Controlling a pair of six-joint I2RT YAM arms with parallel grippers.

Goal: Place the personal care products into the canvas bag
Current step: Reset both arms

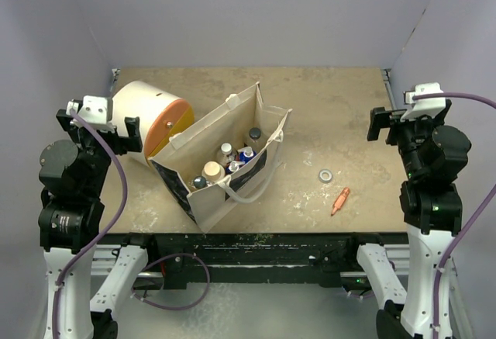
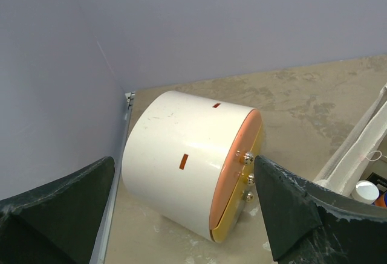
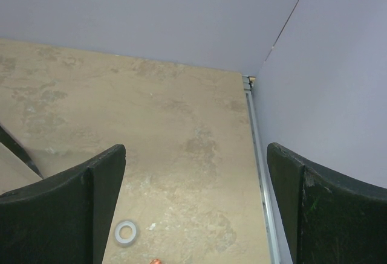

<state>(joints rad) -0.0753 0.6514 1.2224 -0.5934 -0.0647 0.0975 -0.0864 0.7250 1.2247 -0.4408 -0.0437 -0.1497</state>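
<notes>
Several bottles (image 1: 225, 160) stand inside the bag (image 1: 232, 122), which sits left of centre, just beside the drum (image 1: 147, 122) and nearer the left gripper (image 1: 105, 126). One orange stick (image 1: 340, 200), kind uncertain, lies loose on the table (image 1: 333, 114), long axis slanting near-left to far-right, inward of the right gripper (image 1: 407, 118) and probably its pick. Both grippers: fingers wide apart, empty.

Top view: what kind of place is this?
Probably a robot lab test booth: plain walls box in a scuffed table, a left arm and a right arm are bolted at its near edge, and a bag holding bottles stands on it.
</notes>
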